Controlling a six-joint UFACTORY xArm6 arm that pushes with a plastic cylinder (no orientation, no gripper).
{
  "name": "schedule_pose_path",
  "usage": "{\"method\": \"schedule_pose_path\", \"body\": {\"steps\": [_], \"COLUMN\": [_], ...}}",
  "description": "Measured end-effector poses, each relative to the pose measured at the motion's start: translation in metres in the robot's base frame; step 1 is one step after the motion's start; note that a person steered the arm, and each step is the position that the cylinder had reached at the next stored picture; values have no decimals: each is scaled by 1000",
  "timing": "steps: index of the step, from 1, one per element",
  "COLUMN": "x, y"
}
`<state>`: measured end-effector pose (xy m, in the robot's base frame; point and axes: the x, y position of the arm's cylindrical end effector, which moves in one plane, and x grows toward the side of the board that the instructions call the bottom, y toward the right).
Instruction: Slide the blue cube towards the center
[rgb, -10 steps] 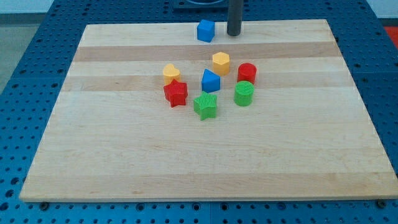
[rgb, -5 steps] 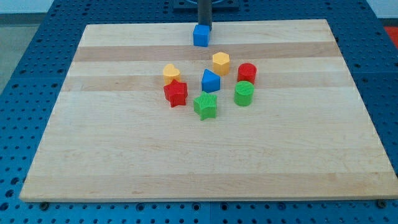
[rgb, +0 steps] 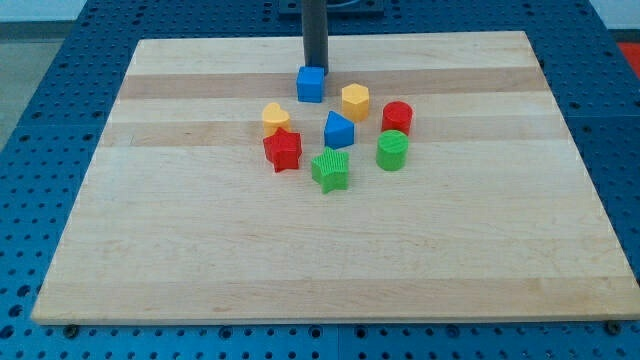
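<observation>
The blue cube (rgb: 310, 84) sits on the wooden board (rgb: 200, 230) in the upper middle, just above the cluster of blocks. My tip (rgb: 316, 68) stands right behind the cube, touching its top edge in the view. Below the cube lie a blue triangular block (rgb: 338, 130), a yellow hexagon (rgb: 355, 101) to the cube's right and a yellow block (rgb: 276, 119) to its lower left.
A red star (rgb: 283, 150), a green star (rgb: 330, 170), a green cylinder (rgb: 392, 151) and a red cylinder (rgb: 397, 117) complete the cluster. The board lies on a blue perforated table (rgb: 60, 100).
My tip moved left from the cube's right side to behind it, then pushed it down the view. The blue cube slid from the board's top edge towards the cluster.
</observation>
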<state>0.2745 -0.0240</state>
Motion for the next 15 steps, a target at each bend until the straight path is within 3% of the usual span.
{"method": "schedule_pose_path", "body": {"steps": [8, 15], "x": [17, 25], "y": [-31, -21]}}
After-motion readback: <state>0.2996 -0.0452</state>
